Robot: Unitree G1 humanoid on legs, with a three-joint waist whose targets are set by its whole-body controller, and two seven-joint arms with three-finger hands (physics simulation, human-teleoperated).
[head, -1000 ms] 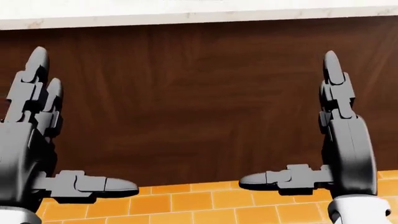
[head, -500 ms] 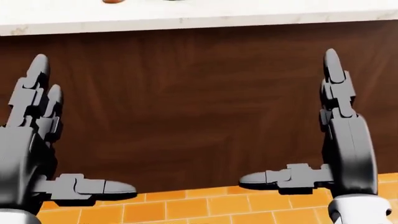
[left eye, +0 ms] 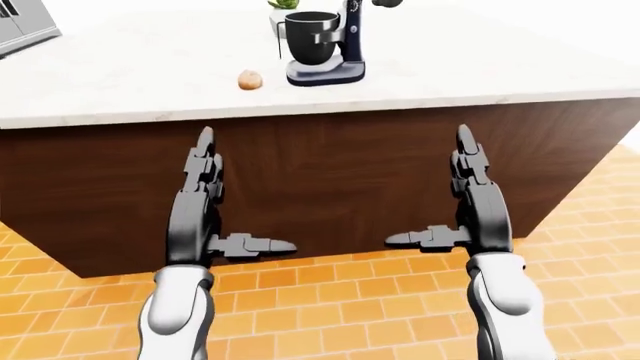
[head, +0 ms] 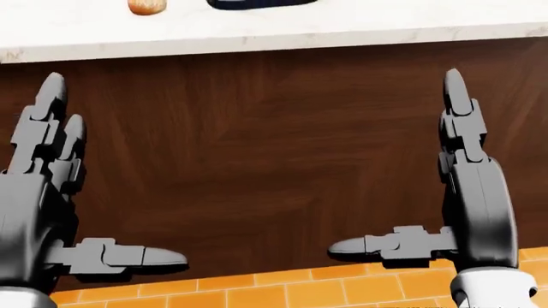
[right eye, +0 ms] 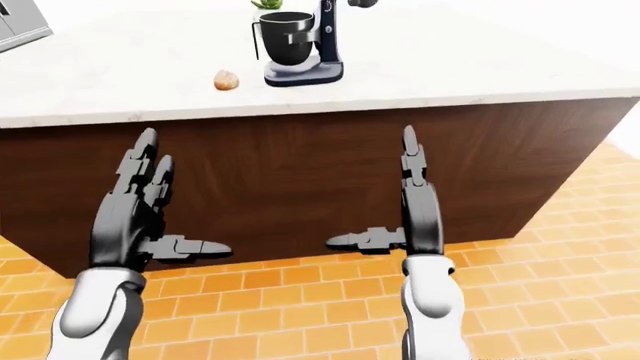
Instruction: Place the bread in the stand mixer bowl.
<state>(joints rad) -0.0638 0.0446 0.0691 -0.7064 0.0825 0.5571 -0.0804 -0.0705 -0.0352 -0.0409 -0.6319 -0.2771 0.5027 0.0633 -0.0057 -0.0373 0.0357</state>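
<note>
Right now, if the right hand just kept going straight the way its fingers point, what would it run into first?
Most likely the dark wood side of the counter, just under the marble top's edge. The open right hand points up at that panel, well short of the bread, though depth is hard to judge.

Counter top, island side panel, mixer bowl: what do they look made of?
Counter top: pale stone, probably marble; faint grey veining, matte.
Side panel: dark brown wood or veneer, with visible grain streaks and a slight sheen.
Mixer bowl: dark, smooth, likely metal with a handle on its left; the render leaves metal versus plastic open.
</note>
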